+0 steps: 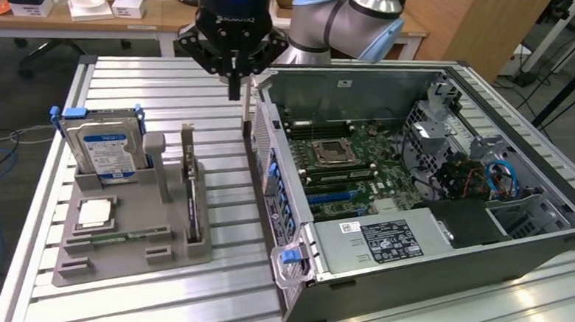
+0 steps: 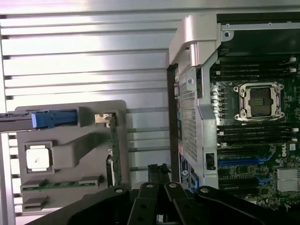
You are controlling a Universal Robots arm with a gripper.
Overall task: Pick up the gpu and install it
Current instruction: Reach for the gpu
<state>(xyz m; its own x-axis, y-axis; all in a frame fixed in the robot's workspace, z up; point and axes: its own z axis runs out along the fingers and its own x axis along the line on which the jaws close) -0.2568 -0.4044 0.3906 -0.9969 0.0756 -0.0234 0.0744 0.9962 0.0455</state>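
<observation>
Thin flat dark gpu card [image 1: 189,189], pale metal end uppermost, stands on edge in a grey moulded plastic holder [image 1: 125,263] at the exterior view's lower left, on the ribbed aluminium table [image 1: 211,304]. The black pincer [image 1: 235,83] hangs at upper centre, well apart from the card, jaws closed together and holding nothing. The grey-and-blue jointed arm [image 1: 364,17] points its wrist straight down beside the open grey metal computer case [image 1: 519,239].

A ribbed metal table [image 1: 142,301] spreads beneath the pincer [image 1: 234,93], bright with glare. Beyond the pincer stand a wooden desk [image 1: 98,20] and a wooden cabinet [image 1: 492,24]. The floor [image 1: 15,95] is dark.
</observation>
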